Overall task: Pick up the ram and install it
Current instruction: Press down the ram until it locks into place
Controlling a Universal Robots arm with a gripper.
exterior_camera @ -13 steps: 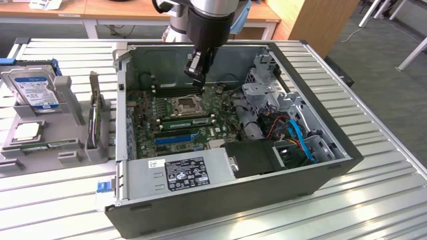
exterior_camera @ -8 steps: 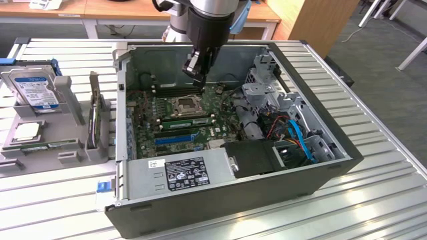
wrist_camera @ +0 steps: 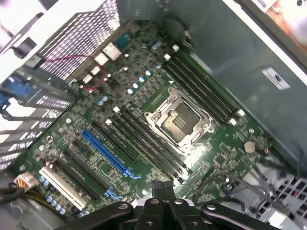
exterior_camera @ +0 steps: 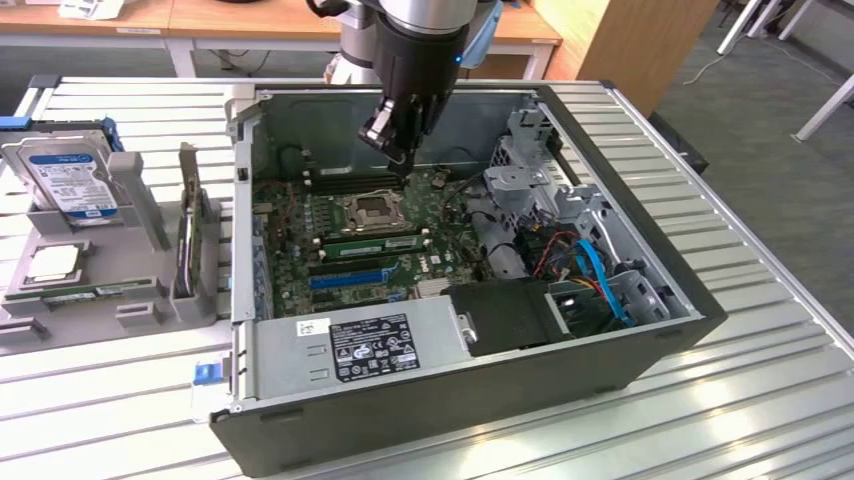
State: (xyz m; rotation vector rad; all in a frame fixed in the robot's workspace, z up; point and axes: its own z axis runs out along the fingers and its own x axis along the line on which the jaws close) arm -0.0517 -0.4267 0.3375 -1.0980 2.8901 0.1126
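The desk [exterior_camera: 747, 300] is showing ribbed bare metal, catching a soft sheen. The computer case [exterior_camera: 454, 410] is looking like matt dark-painted sheet metal outside and dull grey steel inside. The motherboard [exterior_camera: 360, 235] is gleaming as lacquered green circuit board, its blue slot [wrist_camera: 108, 155] reading as glossy plastic. The hard drive [exterior_camera: 67, 175] is shining as silver metal under a smooth paper label. The holder [exterior_camera: 127, 260] beneath it is appearing to be matt grey plastic, though that is uncertain. The pincer [wrist_camera: 162, 188] is looking matt black.
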